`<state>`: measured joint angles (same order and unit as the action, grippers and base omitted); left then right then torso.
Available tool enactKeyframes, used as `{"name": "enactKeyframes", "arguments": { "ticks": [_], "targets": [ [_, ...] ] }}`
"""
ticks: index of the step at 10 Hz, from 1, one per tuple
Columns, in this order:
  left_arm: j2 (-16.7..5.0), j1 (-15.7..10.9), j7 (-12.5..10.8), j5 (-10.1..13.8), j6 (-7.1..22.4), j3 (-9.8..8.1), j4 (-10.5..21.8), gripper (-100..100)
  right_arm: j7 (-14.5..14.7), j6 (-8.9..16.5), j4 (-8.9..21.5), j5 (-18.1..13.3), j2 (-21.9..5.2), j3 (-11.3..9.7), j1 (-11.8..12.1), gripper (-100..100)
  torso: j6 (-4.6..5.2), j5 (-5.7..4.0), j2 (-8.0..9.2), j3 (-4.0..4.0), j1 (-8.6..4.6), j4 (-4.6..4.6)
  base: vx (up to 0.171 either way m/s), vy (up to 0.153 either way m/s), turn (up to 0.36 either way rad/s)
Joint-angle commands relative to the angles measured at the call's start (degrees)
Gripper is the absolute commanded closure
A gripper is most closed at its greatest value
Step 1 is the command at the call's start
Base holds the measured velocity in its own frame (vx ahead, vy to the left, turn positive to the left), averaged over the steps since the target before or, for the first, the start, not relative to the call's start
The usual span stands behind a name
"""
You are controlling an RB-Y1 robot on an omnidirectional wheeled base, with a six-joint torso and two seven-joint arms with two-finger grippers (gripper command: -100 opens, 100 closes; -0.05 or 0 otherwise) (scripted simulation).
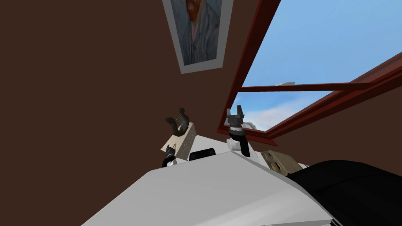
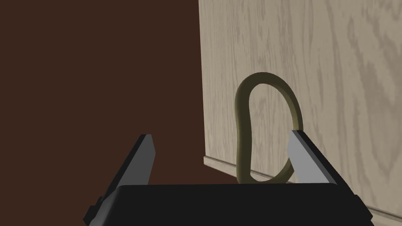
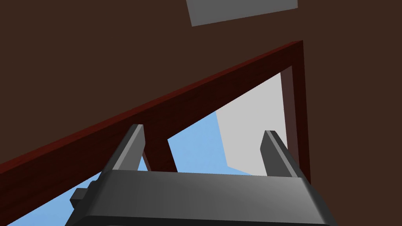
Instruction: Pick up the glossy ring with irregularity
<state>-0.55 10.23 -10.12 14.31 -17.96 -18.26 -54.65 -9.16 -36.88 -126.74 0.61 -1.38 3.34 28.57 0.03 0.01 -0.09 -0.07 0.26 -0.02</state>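
Note:
An olive-green glossy ring (image 2: 242,129), bent out of round with a dented side, lies on a pale wooden top (image 2: 333,78) close to its edge. My left gripper (image 2: 222,135) is open just short of it. The ring sits in the gap toward one finger (image 2: 304,157), which overlaps the ring's outer side; the other finger stands off the top's edge against brown wall. In the head view the left gripper (image 1: 170,149) is low at the pale wooden stand (image 1: 187,142). My right gripper (image 1: 234,111) is raised before the window, fingers open (image 3: 203,129) and holding nothing.
A dark curved object (image 1: 176,119) and a dark slatted item (image 1: 183,125) stand at the stand's far end. A tan object (image 1: 279,161) and a black mass (image 1: 353,184) lie to the right. The brown wall (image 1: 78,78) is close ahead.

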Motion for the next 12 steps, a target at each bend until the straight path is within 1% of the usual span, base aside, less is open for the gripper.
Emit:
{"name": "enactKeyframes", "arguments": {
  "ticks": [1,2,6,7,8,10,11,12],
  "targets": [
    [0.0,0.0,0.0,0.0,0.0,0.0,0.0,-100,0.0,0.0,0.0,0.0,0.0,0.0,0.0,0,0.0,0.0,0.0,0.0,0.0,0.0,0.002,0.008,0.001],
    [-0.02,-0.08,0.02,0.0,-0.09,-0.01,0.13,100,0.0,0.0,0.0,0.0,0.0,0.0,0.0,0,0.0,-0.01,0.01,0.01,-0.05,0.0,0.0,0.0,0.0],
    [-0.01,-0.08,-0.01,0.02,-0.08,-0.02,0.11,100,0.0,0.0,0.0,0.0,0.0,0.0,0.0,0,0.01,-0.03,0.03,0.02,-0.11,0.0,0.0,0.0,0.0],
    [-0.01,-0.08,-0.01,0.02,-0.08,-0.02,0.11,0,0.0,0.0,0.0,0.0,0.0,0.0,0.0,0,0.01,-0.03,0.03,0.02,-0.11,0.0,0.0,0.0,0.0],
    [-0.17,1.62,-0.58,0.12,0.35,0.38,-1.58,100,0.0,0.0,0.0,0.0,0.0,0.0,0.0,0,0.01,-0.03,0.03,0.01,-0.12,0.0,-0.004,-0.032,-0.06],
    [-0.4,3.74,-1.29,0.28,1.12,0.85,-3.91,100,0.0,0.0,0.0,0.0,0.01,-0.01,0.0,0,0.0,-0.06,0.08,0.04,-0.3,-0.01,-0.007,-0.051,-0.034],
    [-0.42,2.96,-1.04,0.26,1.0,0.64,-3.23,100,0.0,0.0,0.0,0.0,0.01,-0.01,0.0,0,0.0,-0.07,0.1,0.05,-0.32,0.0,-0.007,-0.021,0.002],
    [-0.41,3.09,-1.12,0.27,1.11,0.66,-3.35,0,0.0,0.0,0.0,0.0,0.01,0.0,0.0,0,0.02,-0.06,0.07,0.04,-0.23,0.01,0.0,0.0,0.0]
  ]
}}
